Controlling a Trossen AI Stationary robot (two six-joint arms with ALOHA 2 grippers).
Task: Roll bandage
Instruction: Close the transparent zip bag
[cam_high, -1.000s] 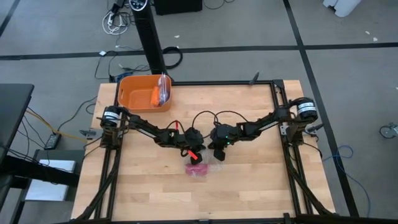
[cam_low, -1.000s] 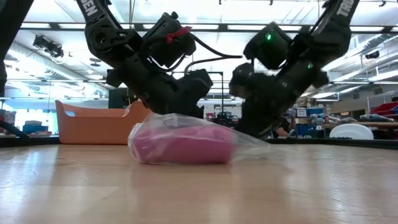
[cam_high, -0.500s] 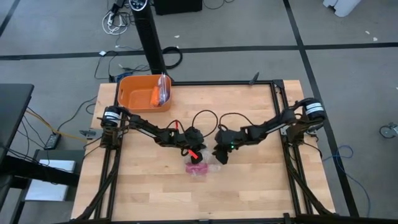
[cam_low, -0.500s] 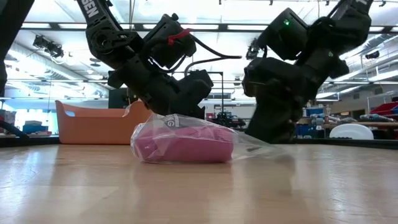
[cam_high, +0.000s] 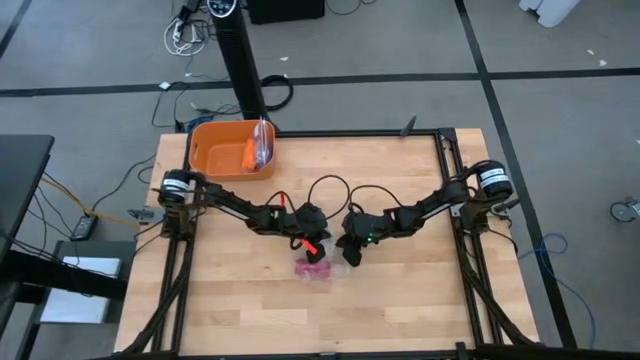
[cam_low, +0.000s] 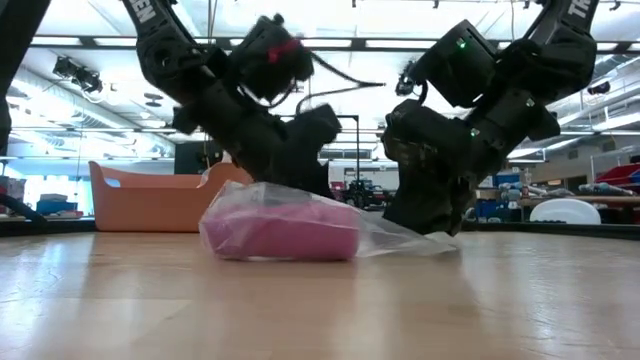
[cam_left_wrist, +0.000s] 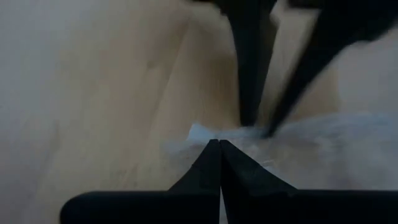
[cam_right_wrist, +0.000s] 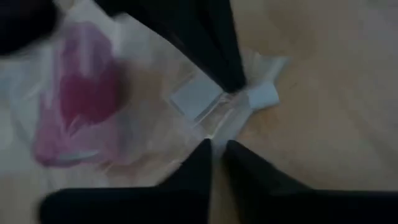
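We are seeing the bandage (cam_low: 283, 233) lying as a compact magenta-pink roll on its side on the wooden table (cam_high: 400, 310), near the middle, toward the front. It is sitting inside a clear crinkled bag (cam_low: 395, 240), whose film is wrapping over it and trailing out flat to one side. In the right wrist view it (cam_right_wrist: 84, 99) is showing blurred through the plastic.
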